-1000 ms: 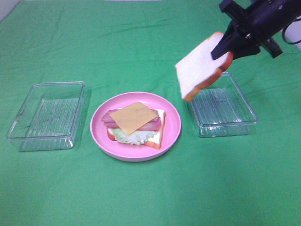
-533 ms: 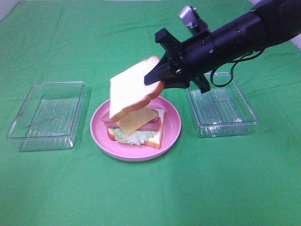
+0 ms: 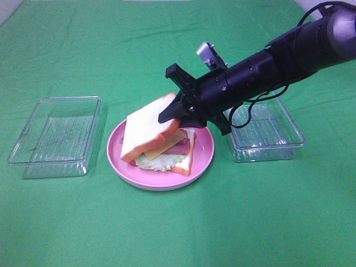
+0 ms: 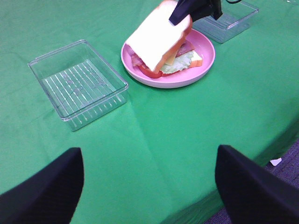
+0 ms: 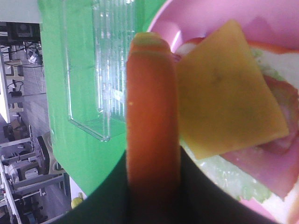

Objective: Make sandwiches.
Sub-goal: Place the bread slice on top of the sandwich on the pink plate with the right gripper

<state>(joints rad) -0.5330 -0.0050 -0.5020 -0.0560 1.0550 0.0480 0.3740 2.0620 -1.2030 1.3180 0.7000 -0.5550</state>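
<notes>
A green cloth (image 3: 167, 233) covers the whole table, lightly creased. A round pink plate (image 3: 203, 158) sits near the middle of it. Just beside the plate on one side, toward the left edge, stands a clear rectangular plastic tray (image 3: 55, 136) with a ribbed floor. A second clear tray (image 3: 267, 136) of the same kind stands just beside the plate on the other side, toward the right edge. Beyond the table, a grey floor (image 5: 18, 135) shows, with furniture too blurred to identify.
</notes>
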